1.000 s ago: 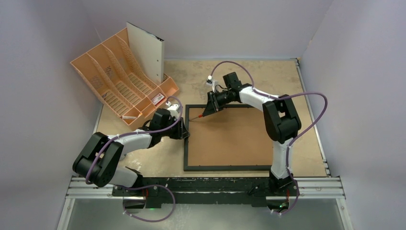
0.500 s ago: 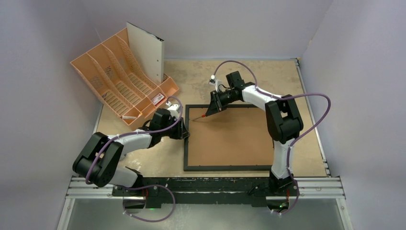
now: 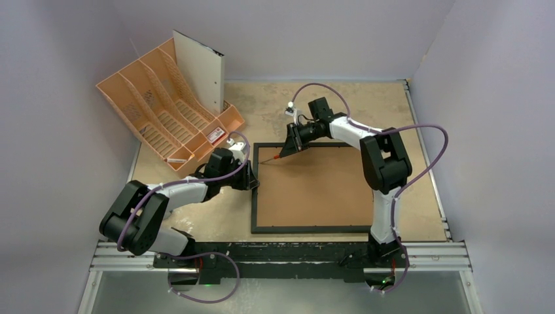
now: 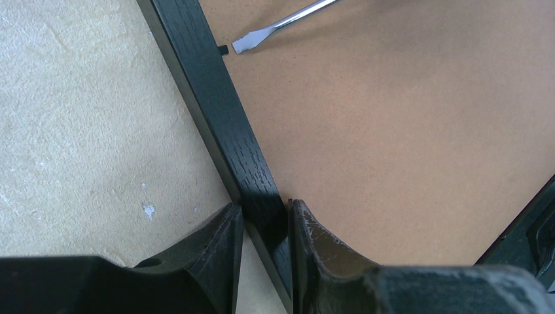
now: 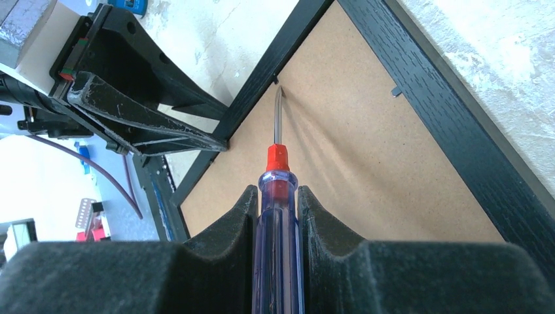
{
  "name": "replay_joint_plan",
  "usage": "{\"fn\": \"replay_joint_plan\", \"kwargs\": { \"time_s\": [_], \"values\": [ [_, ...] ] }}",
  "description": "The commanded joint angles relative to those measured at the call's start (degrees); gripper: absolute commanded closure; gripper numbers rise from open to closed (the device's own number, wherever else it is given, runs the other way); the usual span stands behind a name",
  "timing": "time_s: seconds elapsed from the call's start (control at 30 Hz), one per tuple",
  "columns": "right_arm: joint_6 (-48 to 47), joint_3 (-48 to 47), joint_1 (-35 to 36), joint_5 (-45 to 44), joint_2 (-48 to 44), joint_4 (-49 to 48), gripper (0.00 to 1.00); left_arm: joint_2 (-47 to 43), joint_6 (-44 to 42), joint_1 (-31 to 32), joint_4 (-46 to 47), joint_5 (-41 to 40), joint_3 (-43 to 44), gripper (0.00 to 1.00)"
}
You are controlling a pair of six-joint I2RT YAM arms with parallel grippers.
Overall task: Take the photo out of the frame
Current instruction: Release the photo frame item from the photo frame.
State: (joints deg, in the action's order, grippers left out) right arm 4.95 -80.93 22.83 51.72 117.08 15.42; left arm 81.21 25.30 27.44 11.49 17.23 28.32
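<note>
Orange plastic file organiser (image 3: 167, 111) stood at far left of the beige table (image 3: 379, 104). Left gripper (image 4: 265, 210) pinched the left rail of the large thin black picture frame (image 3: 307, 229), which lay back-up, brown fibreboard backing (image 3: 314, 190) showing; photo not visible. Right gripper (image 5: 277, 196) clamped a clear-handled, red-collared flat screwdriver (image 5: 277, 261), tip beside a small black tab (image 4: 223, 50) on that rail.

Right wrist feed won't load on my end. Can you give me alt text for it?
The right gripper holds a red-collared screwdriver over the brown backing board, with its tip right beside a small black tab on the inner edge of the black frame. Beyond it, the left gripper pinches that same rail.
</note>
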Motion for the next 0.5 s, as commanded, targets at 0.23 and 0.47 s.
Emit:
{"fn": "replay_joint_plan", "kwargs": {
  "time_s": [0.23,0.47],
  "values": [
    [-0.10,-2.40,0.72,-0.10,2.96,1.23,1.00,2.19,-3.50,0.22,-2.63,0.27,0.43,0.82],
    [3.31,0.81,1.13,-0.09,3.10,-4.08,1.00,3.08,-4.35,0.24,-1.31,2.42,0.18,0.82]
  ]
}}
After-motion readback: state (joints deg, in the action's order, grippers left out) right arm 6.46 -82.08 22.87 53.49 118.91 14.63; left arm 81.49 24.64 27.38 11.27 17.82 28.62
